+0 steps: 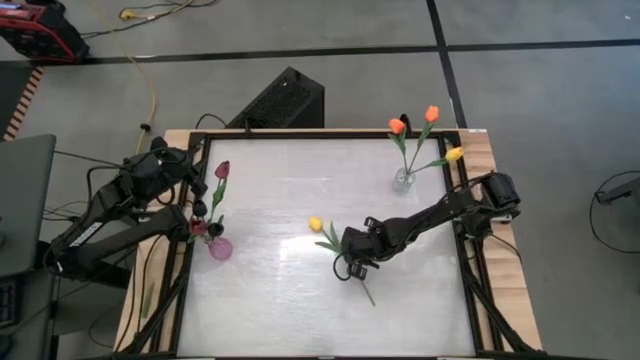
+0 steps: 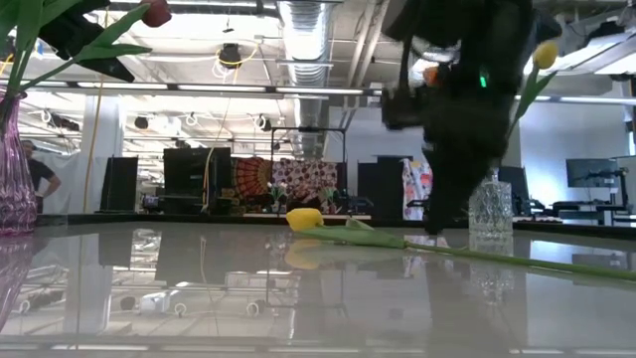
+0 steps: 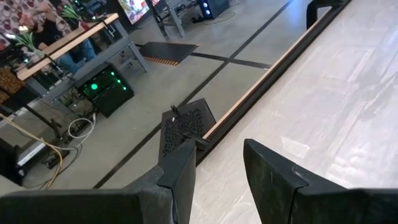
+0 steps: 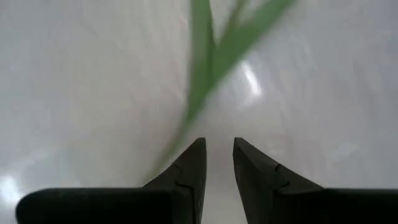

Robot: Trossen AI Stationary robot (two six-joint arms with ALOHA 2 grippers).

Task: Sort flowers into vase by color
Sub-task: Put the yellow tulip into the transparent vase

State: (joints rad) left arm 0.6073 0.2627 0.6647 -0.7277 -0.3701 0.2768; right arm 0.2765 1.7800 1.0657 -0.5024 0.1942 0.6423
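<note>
A yellow tulip (image 1: 316,225) lies flat on the table's middle; its green stem (image 1: 368,292) runs toward the near edge. My right gripper (image 1: 354,264) stands over the stem's middle, pointing down, narrowly open (image 4: 219,142). The low view shows the tulip's head (image 2: 304,219) and my right arm (image 2: 452,149) coming down onto the stem. A pink vase (image 1: 219,247) at the left edge holds a maroon tulip (image 1: 222,170). A clear vase (image 1: 403,180) far right holds two orange tulips (image 1: 397,126) and a yellow one (image 1: 454,154). My left gripper (image 1: 203,205) waits open (image 3: 217,149) by the pink vase. My right gripper points down at the stem's middle (image 4: 186,121). The stem runs up to the tip of one finger (image 4: 193,155) and disappears beneath it, not into the gap. I cannot tell whether the finger touches it.
A raised dark frame (image 1: 330,133) borders the white table top. The pink vase (image 2: 12,169) and the clear vase (image 2: 490,209) stand upright at opposite sides. Bare table lies between them and toward the near edge (image 1: 300,320). A person (image 3: 37,25) sits in the room beyond.
</note>
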